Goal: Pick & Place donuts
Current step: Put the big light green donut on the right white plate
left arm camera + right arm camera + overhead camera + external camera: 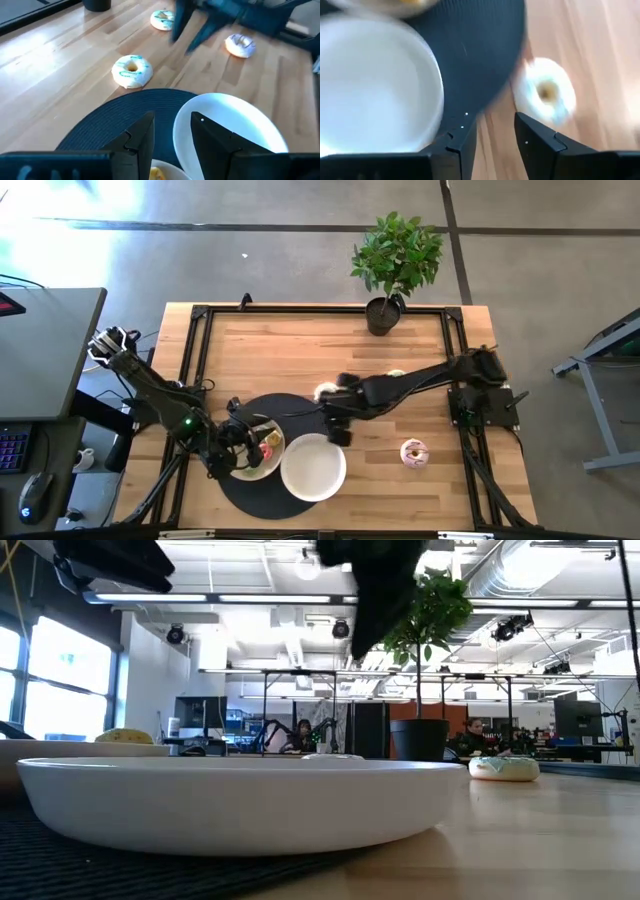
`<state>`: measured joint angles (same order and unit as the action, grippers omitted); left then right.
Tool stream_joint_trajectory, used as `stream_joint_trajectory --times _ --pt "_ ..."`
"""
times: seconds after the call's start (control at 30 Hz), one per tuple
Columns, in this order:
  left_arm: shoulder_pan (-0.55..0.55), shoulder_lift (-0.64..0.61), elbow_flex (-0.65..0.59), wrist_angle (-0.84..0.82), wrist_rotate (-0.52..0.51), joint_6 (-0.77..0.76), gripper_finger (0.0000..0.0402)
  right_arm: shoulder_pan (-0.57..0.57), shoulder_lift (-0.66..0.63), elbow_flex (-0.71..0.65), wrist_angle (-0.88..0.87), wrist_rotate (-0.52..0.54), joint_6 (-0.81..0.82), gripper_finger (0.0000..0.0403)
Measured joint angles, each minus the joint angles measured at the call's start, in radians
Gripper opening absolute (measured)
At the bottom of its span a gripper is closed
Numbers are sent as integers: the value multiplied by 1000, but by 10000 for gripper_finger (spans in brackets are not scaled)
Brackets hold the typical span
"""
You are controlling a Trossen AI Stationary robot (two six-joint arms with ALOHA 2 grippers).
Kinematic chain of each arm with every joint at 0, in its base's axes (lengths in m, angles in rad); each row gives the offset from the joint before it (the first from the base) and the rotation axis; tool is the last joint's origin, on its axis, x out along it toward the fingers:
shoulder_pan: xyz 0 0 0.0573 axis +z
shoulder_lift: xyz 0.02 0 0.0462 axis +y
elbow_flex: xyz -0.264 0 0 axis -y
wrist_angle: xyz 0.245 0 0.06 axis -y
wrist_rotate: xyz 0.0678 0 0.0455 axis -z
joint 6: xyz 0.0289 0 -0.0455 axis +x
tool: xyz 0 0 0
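I count three loose donuts flat on bench, holes up: green-white donut beside mat edge, second, third farther. Left gripper over plates, jaws apart, empty; right gripper likewise.

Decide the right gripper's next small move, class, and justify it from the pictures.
Probably: shift the right gripper sideways over the green-white donut and lower. Its fingers are open with nothing between them, the donut lies just off the mat's edge on the table, and the white plate nearby holds nothing.
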<state>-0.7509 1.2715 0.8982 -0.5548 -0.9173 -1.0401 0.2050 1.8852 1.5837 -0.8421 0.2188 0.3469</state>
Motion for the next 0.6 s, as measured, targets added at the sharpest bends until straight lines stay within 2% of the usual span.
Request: stream_joint_trajectory --times 0.2,0.33,0.5,0.6 --pt "75 45 0 13 32 22 127 35 -135 -1 -387 -55 179 129" --pt "157 92 0 31 87 21 127 80 -193 -36 -525 -83 273 129" --pt "258 109 0 42 192 21 127 126 -263 -215 -429 -13 319 129" --pt "307 109 0 43 258 21 127 121 -296 -377 -269 -56 319 129"
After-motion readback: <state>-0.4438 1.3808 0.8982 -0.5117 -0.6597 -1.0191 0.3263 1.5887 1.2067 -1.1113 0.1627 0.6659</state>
